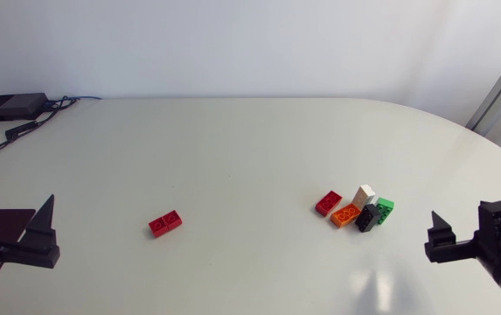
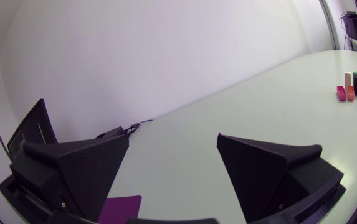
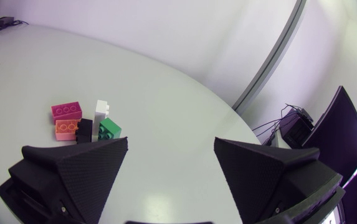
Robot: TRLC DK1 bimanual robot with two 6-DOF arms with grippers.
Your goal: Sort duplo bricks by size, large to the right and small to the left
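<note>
1. Two small red bricks lie end to end on the table [image 1: 250,131].
2. Well to their right sits a touching cluster [image 1: 368,217]: red, orange, white, black and green, apparently five bricks.
3. The left gripper [image 2: 173,140], far left of those two bricks, is spread wide and empty.
4. The right gripper [image 3: 171,143], far right past the cluster, gapes, holding nothing.

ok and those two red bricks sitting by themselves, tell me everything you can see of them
The two red bricks are small square blocks, end to end, that look like glossy plastic, with their hollow undersides showing. They lie flat, undersides up, turned at a slant to the table's near edge. They rest on the bare white table, well apart from the cluster of bricks off to their right. Nothing but the tabletop and each other touches them.
</note>
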